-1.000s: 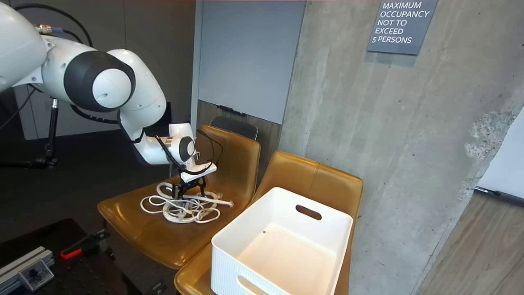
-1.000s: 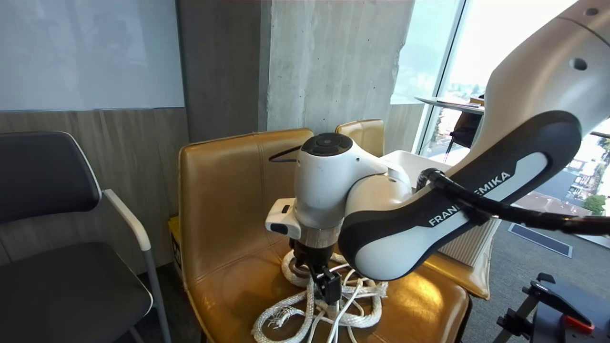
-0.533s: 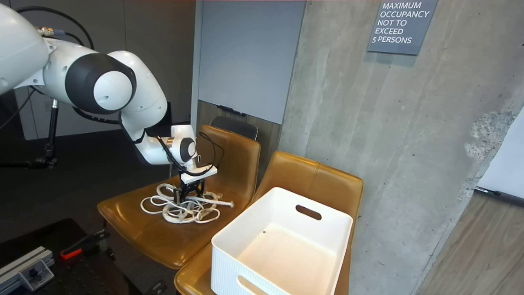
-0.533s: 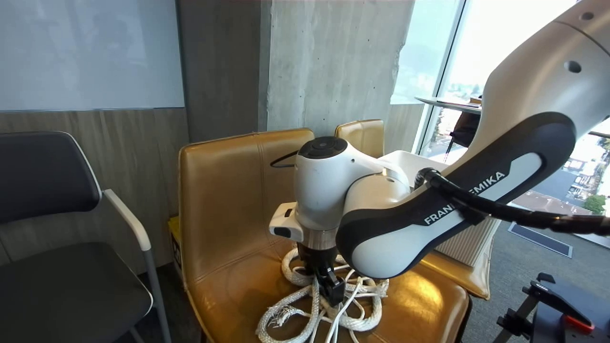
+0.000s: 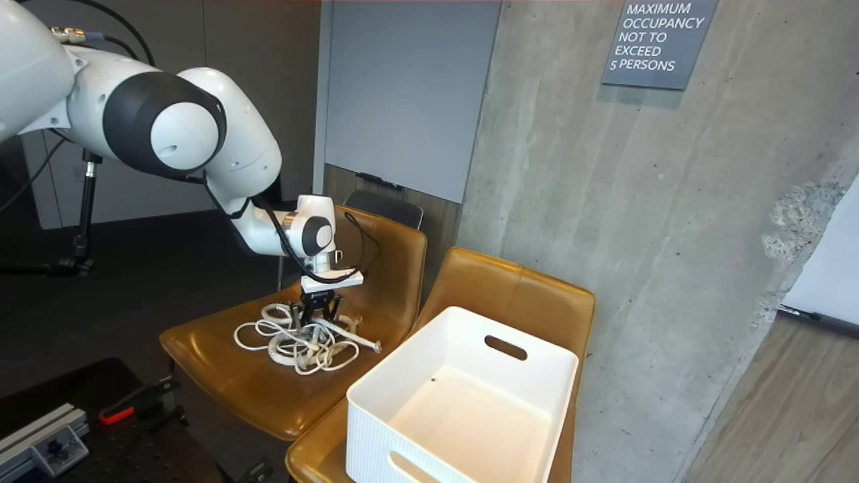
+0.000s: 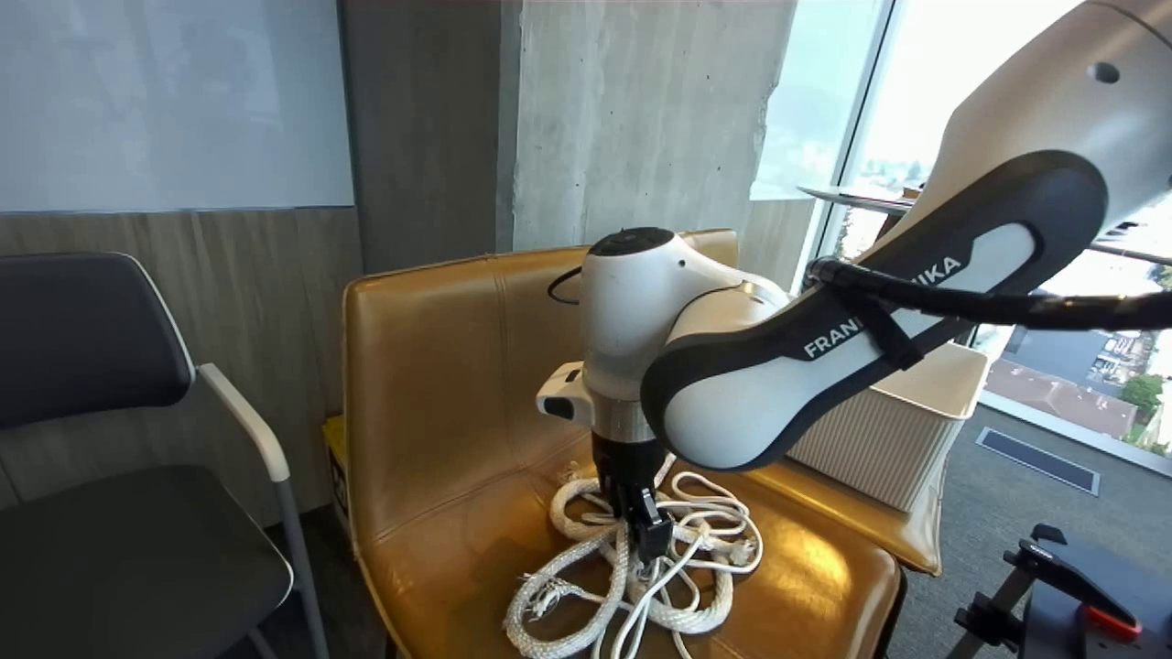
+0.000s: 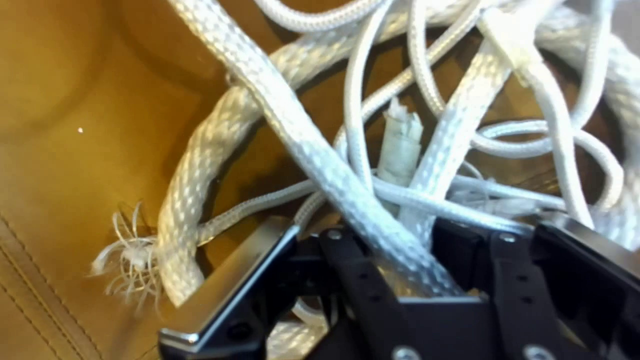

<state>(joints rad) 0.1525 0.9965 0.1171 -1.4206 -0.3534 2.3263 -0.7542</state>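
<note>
A tangled heap of white rope (image 5: 287, 357), thick braid mixed with thinner cord, lies on the seat of a tan leather chair (image 6: 430, 384). My gripper (image 6: 652, 542) points down into the middle of this heap, its jaws drawn in around the strands. In the wrist view a thick length of rope (image 7: 320, 162) runs down between the black fingers, and thinner cord crosses in front of them. A frayed rope end (image 7: 132, 257) shows at the left there. The fingertips themselves are mostly buried behind rope, so exactly which strands are pinched is hard to see.
On the neighbouring tan chair stands a white ribbed box (image 5: 476, 416) with handle slots, its inside bare. A dark table carries a clamp with a red part (image 5: 117, 416). A grey armchair (image 6: 92, 343) and a concrete wall (image 5: 637, 221) stand around the scene.
The jaws have come together in the heap. Over the last half second the arm has shifted a little, and rope strands around the fingers have been dragged along.
</note>
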